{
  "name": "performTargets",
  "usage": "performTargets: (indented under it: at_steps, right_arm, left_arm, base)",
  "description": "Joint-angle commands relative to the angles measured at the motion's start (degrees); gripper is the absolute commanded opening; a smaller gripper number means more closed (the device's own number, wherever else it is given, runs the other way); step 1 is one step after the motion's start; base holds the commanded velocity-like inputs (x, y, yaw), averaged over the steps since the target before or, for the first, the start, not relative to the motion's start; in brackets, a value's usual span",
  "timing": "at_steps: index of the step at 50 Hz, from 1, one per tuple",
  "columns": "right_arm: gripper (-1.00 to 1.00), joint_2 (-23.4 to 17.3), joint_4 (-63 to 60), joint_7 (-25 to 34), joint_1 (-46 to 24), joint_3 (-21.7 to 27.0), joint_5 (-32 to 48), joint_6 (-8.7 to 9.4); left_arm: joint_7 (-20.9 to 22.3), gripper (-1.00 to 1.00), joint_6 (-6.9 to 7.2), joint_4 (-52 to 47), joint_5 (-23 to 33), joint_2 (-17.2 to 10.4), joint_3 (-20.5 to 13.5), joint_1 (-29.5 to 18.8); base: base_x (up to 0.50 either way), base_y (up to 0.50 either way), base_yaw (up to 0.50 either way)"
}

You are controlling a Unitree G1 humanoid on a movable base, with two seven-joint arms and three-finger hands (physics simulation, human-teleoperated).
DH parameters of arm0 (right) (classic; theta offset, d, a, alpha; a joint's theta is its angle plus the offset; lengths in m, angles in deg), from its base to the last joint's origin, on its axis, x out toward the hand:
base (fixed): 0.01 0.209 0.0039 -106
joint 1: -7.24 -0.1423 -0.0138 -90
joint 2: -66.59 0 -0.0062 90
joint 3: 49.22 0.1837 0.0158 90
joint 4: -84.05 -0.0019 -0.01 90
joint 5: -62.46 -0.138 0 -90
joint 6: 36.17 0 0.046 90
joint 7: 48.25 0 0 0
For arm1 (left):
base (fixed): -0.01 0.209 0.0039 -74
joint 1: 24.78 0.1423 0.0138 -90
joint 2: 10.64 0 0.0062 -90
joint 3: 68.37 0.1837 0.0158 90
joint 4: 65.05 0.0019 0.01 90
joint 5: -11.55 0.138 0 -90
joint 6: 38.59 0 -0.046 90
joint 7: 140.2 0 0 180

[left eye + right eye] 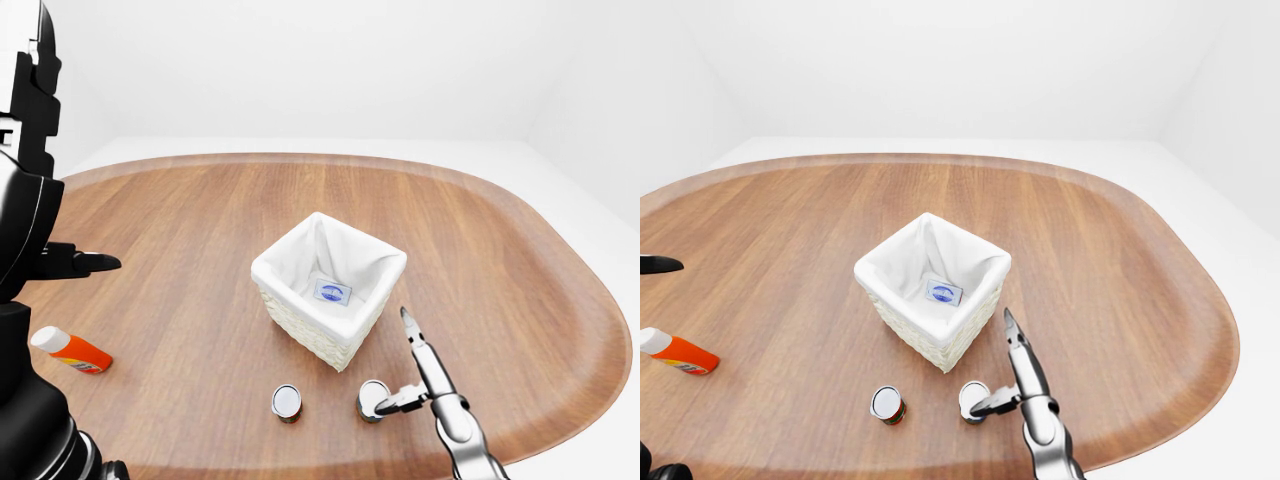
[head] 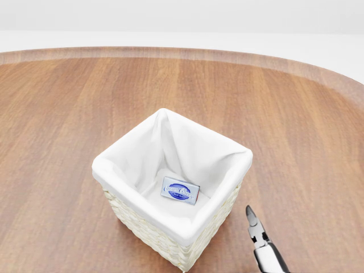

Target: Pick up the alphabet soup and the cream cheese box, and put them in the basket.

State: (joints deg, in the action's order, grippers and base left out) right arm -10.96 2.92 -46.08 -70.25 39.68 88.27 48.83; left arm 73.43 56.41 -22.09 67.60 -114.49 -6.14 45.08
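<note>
The white woven basket (image 1: 300, 318) with a cloth liner stands mid-table, and the cream cheese box (image 1: 332, 291) lies flat on its bottom. Two small cans stand below it in the left-eye view, one (image 1: 286, 402) to the left and one (image 1: 372, 398) to the right; I cannot tell which is the alphabet soup. My right hand (image 1: 392, 362) is open beside the basket's lower right corner, one long finger pointing up and its thumb touching the right can. My left hand (image 1: 92, 263) hovers far left, a finger stretched out, holding nothing.
An orange bottle with a white cap (image 1: 70, 350) lies at the table's left. The oval wooden table (image 1: 500, 260) ends in a rounded edge just below the cans. My dark left arm (image 1: 25, 150) fills the left edge of the left-eye view.
</note>
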Motion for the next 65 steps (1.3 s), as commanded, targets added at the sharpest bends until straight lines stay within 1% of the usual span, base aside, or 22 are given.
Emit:
performTargets:
  at_steps: [1,3,6,9,12,15,28,31,42,49,55,63,65]
  right_arm:
    - [1.0,-0.09,1.91,0.34,0.34,-1.86,1.52,0.0]
    - [1.0,-0.11,3.1,0.06,-0.02,-2.15,1.78,0.0]
    - [1.0,0.12,4.08,0.8,-0.42,-2.77,1.1,0.0]
    - [1.0,0.18,4.86,0.57,-0.97,-3.16,1.53,0.0]
    - [1.0,0.28,4.29,0.71,-0.82,-3.56,1.74,0.0]
    - [1.0,0.35,4.0,0.81,-0.73,-3.78,1.74,0.0]
    - [1.0,0.41,7.48,0.0,-1.92,-5.35,2.86,0.0]
    - [1.0,0.2,8.13,0.13,-1.56,-5.77,3.28,0.0]
    - [1.0,-0.56,4.57,1.84,2.37,-7.04,4.8,0.0]
    - [1.0,-0.65,3.61,2.36,3.04,-7.83,5.33,0.0]
    - [1.0,-0.5,4.71,1.83,2.75,-8.59,6.11,0.0]
    - [1.0,-0.48,8.66,1.12,0.45,-7.74,5.33,0.0]
    - [1.0,-0.33,9.05,1.13,0.28,-7.77,5.43,0.0]
  left_arm:
    - [0.8,1.0,0.0,-0.43,0.41,-0.21,0.08,-0.29]
    - [-0.05,1.0,0.0,-0.09,0.08,0.22,0.03,0.11]
    - [0.7,1.0,0.0,-0.34,0.37,-0.16,0.08,-0.27]
    - [-0.15,1.0,0.0,-0.04,0.04,0.29,0.06,0.14]
    - [0.43,1.0,0.0,-0.21,0.23,-0.01,0.04,-0.13]
    - [-0.15,1.0,0.0,0.04,0.05,0.25,0.09,0.08]
    - [0.23,1.0,0.0,-0.08,0.17,0.04,0.06,-0.09]
    - [0.16,1.0,0.0,-0.1,0.05,0.04,-0.03,0.01]
    - [0.26,1.0,0.0,-0.27,0.1,0.01,-0.06,0.07]
    - [-0.15,1.0,0.0,-0.03,0.03,0.25,-0.02,0.22]
    - [0.0,1.0,0.0,-0.09,0.0,0.13,-0.07,0.12]
    - [-0.48,1.0,0.0,0.07,-0.08,0.4,0.03,0.32]
    - [0.13,1.0,0.0,-0.13,0.19,0.11,0.09,0.02]
  base:
    - [0.0,0.0,0.0]
    - [0.0,0.0,0.0]
    - [0.0,0.0,0.0]
    - [0.0,0.0,0.0]
    - [0.0,0.0,0.0]
    - [0.0,0.0,0.0]
    - [0.0,0.0,0.0]
    - [0.0,0.0,0.0]
    - [0.0,0.0,0.0]
    - [0.0,0.0,0.0]
    - [0.0,0.0,0.0]
    - [0.0,0.0,0.0]
    - [0.0,0.0,0.0]
